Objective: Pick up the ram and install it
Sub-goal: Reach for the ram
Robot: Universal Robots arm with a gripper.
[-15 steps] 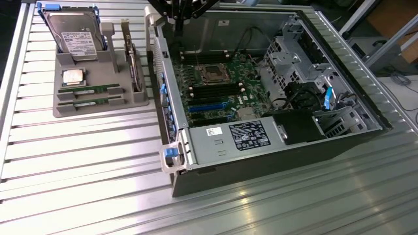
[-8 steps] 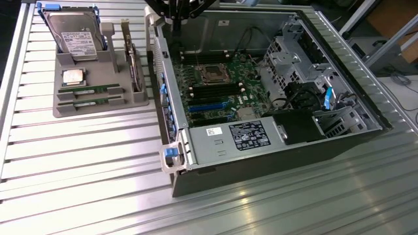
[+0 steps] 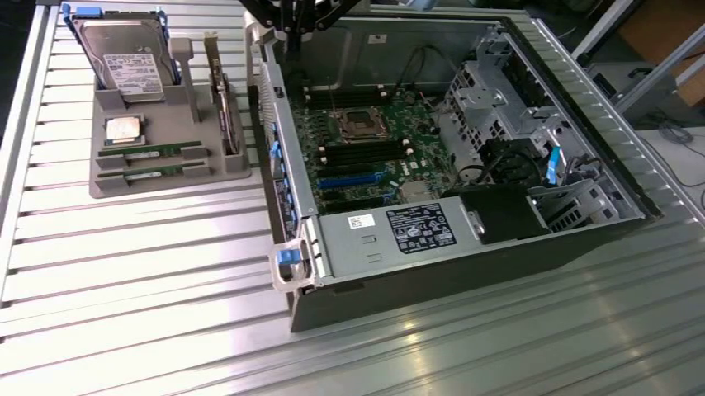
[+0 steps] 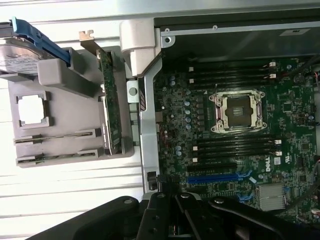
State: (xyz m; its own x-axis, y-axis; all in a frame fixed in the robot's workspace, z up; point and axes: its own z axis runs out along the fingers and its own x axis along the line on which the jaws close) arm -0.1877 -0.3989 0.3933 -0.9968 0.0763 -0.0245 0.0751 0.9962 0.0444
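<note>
The ram [image 3: 149,150] is not in the jaws. It stands on its long edge in a slot of the grey holder [image 3: 121,188], with a second stick [image 3: 154,171] in the slot just beside it, well apart from the gripper [image 4: 172,212]. The jaws are drawn together, and nothing shows between them. In the wrist view the black fingers [image 4: 150,220] run out of frame, so their tips are hard to make out. In the exterior view the gripper [image 3: 292,15] is cut off by the picture's edge and hangs above the wall of the computer case [image 3: 289,148], near its far corner.

Below it is the motherboard [image 3: 375,140], with the processor socket [image 4: 239,111] bare and the dark memory slots [image 4: 232,145] alongside. On to the holder: an expansion card [image 3: 226,107] stands upright on edge, the processor chip [image 3: 121,129] sits in its recess, and the hard drive [image 3: 127,54] leans at the back, half cropped in the wrist view.

Everything rests on a ribbed metal table [image 3: 144,289], and glare washes out its grooves. On the exterior view's right there are metal framing [image 3: 661,66] and loose cables, too dim to sort out.
</note>
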